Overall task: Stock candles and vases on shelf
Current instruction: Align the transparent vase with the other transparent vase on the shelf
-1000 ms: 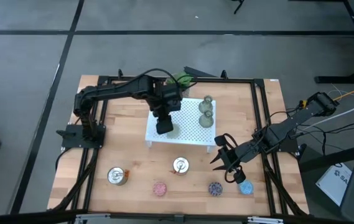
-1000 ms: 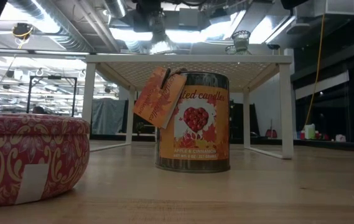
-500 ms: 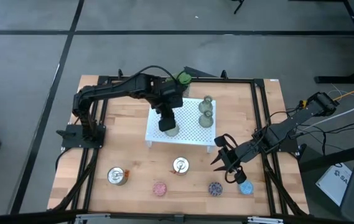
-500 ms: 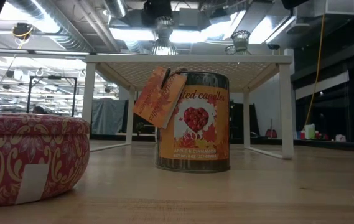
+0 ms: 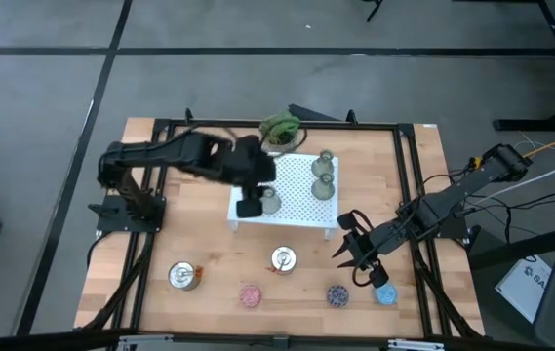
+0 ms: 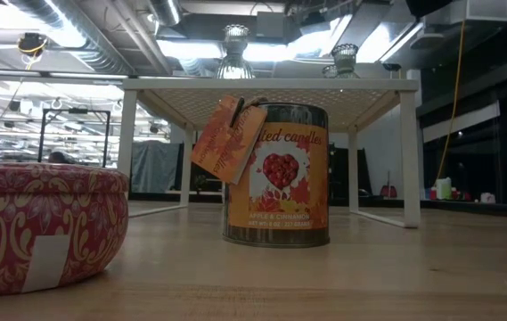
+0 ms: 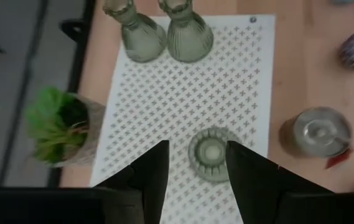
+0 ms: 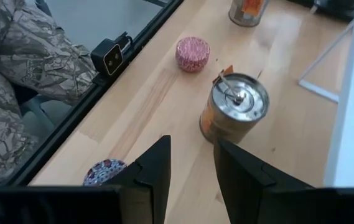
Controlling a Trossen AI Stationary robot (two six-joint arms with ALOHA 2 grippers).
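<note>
Presently on the shelf (image 5: 297, 210): three vases, two (image 7: 186, 37) close together toward one end, a third vase (image 7: 210, 153) standing alone near the front edge, upright. Left gripper (image 7: 195, 171) above the third vase, fingers parted either side of it and clear of the ribbed body, holding nothing. Judged glassy, rigid, light, wide at the base with a narrow neck, likely slippery and breakable; best taken across the bulb, low, with a gentle squeeze. Candles on the wooden table, not yet stocked: silver tin (image 5: 283, 258) just in front of the shelf, second silver tin (image 5: 183, 276) well apart, pink (image 5: 250, 295), dark blue-purple (image 5: 336, 294), light blue (image 5: 386, 293). Tins judged stiff, smooth-walled, fairly heavy; grip across the round wall. Right gripper (image 5: 357, 255) near the light blue candle, fingers spread, empty. Potted plant (image 5: 279, 128) behind the shelf
</note>
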